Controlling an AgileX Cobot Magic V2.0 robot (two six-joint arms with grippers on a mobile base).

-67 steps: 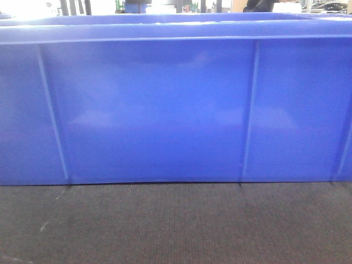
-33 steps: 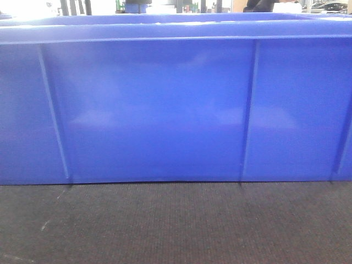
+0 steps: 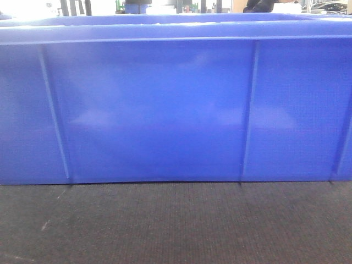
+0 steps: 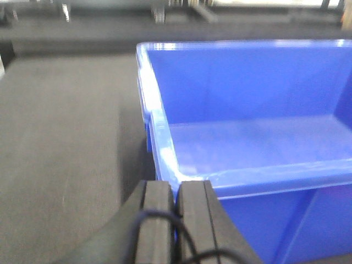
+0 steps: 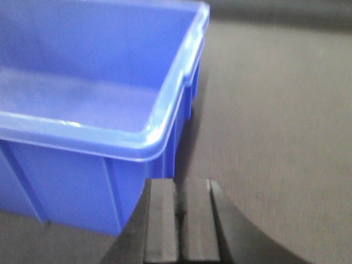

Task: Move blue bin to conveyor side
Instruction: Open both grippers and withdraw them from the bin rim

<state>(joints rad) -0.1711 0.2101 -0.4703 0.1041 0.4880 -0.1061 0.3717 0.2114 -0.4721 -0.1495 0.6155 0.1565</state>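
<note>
**What the frames cut off or blur**

In the front view the blue bin [image 3: 165,110] runs past the left and right edges, so its ends are unseen, and it hides almost everything behind; only blurred shapes show along the top edge. Both wrist views are soft, and the bottom edge crops the left gripper [image 4: 175,220] and right gripper [image 5: 179,220].

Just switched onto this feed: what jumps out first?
The blue bin fills nearly the whole front view, standing on the dark woven conveyor; what shows of its inside looks empty. Each wrist view shows a closed end effector at a near corner: left end effector at the rim, right end effector just below it.
</note>
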